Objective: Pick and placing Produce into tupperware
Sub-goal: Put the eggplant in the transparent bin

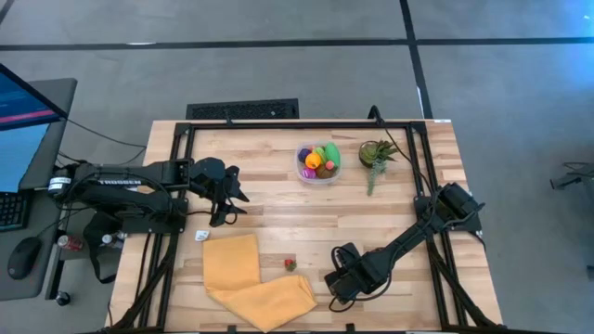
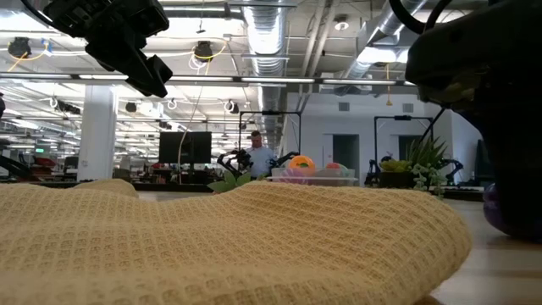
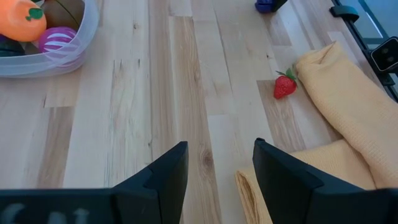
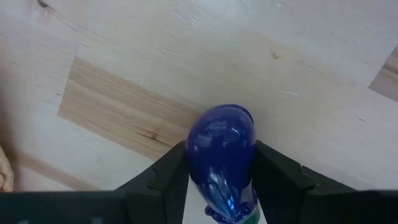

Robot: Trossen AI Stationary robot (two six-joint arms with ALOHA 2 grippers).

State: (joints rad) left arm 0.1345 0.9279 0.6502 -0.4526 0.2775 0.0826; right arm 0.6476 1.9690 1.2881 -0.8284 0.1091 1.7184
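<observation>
The tupperware [image 1: 318, 162], a clear round tub, stands on the table's far middle with several produce pieces in it, orange, green and magenta [image 3: 57, 42]. A small red strawberry [image 1: 290, 264] lies on the wood by the yellow cloth. My right gripper [image 1: 339, 278] points down over the near right of the table and is shut on a glossy purple-blue eggplant piece [image 4: 221, 155]. My left gripper [image 3: 214, 168] hovers open over the left middle of the table, with nothing between its fingers. My right gripper pinches the eggplant's two long sides [image 4: 194, 163] between its two fingers, toward the green stem end [image 4: 247, 216]. The fingers come from above, pointing down. The rounded end sticks out past the fingertips. I cannot tell whether the piece is clear of the wood.
A folded yellow waffle cloth [image 1: 251, 278] covers the near left-middle of the table and fills the low view's foreground. A small potted green plant [image 1: 376, 153] stands right of the tub. Bare wood lies between the cloth and the tub. A person shows far off in the room.
</observation>
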